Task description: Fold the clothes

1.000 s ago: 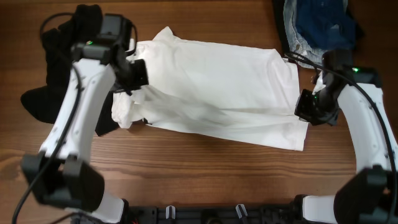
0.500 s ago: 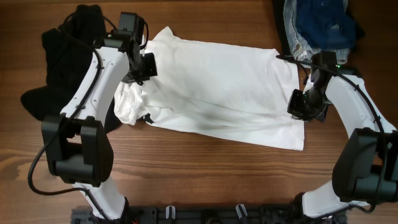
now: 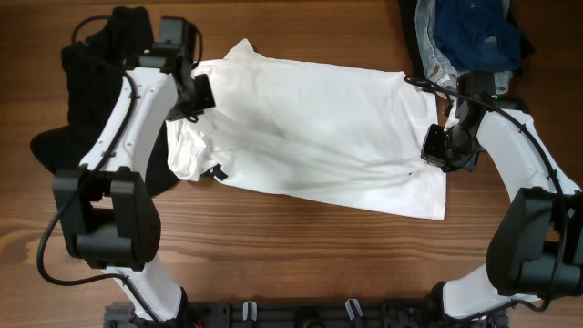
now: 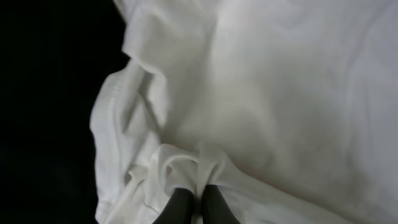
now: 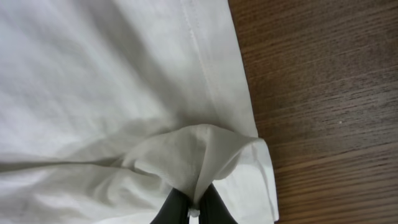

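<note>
While the white T-shirt lies lengthwise 9 to 3 o'clock, left gripper pinches its 9 o'clock end, right gripper its 3 o'clock hem.

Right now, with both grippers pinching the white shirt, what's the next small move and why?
Probably lower both pinches slightly and let go. The left gripper is shut on a bunched fold of the white T-shirt, the right gripper on its hem near a corner; lowering and opening them should lay the shirt down on the table.

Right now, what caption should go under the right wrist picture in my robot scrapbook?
The shut right gripper pinches a raised fold near the hemmed edge of the white T-shirt on the wooden table.
</note>
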Available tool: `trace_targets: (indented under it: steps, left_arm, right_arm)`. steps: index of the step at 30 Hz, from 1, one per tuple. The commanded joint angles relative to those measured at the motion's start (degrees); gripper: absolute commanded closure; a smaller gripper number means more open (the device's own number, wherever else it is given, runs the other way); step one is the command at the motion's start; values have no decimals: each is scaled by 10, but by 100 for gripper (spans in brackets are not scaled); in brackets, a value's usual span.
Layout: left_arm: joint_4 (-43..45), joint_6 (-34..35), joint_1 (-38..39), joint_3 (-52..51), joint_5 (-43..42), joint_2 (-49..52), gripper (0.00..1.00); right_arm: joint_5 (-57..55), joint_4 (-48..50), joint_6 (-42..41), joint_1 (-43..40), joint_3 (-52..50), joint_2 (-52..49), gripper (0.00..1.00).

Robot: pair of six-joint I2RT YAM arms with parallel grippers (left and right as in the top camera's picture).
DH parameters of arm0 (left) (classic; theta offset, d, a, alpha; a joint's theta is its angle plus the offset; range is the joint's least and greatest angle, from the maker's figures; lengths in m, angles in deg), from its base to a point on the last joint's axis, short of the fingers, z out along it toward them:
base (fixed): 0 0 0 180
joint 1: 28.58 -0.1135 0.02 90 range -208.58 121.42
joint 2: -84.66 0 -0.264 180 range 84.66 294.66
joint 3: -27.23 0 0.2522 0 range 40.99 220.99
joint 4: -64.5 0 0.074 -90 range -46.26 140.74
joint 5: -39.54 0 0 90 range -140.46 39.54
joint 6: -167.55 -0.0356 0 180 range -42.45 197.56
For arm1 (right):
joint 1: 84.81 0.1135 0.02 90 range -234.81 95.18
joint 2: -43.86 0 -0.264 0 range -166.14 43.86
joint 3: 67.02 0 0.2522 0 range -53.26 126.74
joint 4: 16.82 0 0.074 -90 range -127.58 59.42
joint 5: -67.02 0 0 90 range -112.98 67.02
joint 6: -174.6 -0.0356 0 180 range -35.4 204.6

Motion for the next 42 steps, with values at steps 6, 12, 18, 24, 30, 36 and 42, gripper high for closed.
trace_targets:
  steps: [6, 12, 18, 24, 30, 36, 42]
  left_arm:
    - [10, 12, -17, -1, 14, 4, 96]
    - [17, 12, -17, -1, 14, 4, 96]
    - [17, 12, -17, -1, 14, 4, 96]
    - [17, 12, -17, -1, 14, 4, 95]
    - [17, 7, -17, -1, 14, 4, 15]
    - [16, -4, -17, 15, 33, 0, 6]
    - [-27, -71, -15, 110, -85, -12, 0]
  right_arm:
    - [-10, 7, 7, -17, 14, 0, 96]
    - [-9, 33, 6, -29, 14, 0, 96]
    - [-4, 49, 7, -29, 14, 0, 96]
    - [12, 51, 21, -29, 10, -1, 95]
    - [20, 53, 37, -29, 10, -1, 18]
    - [35, 29, 54, -29, 38, 5, 15]
    - [107, -58, 117, -28, 148, 12, 13]
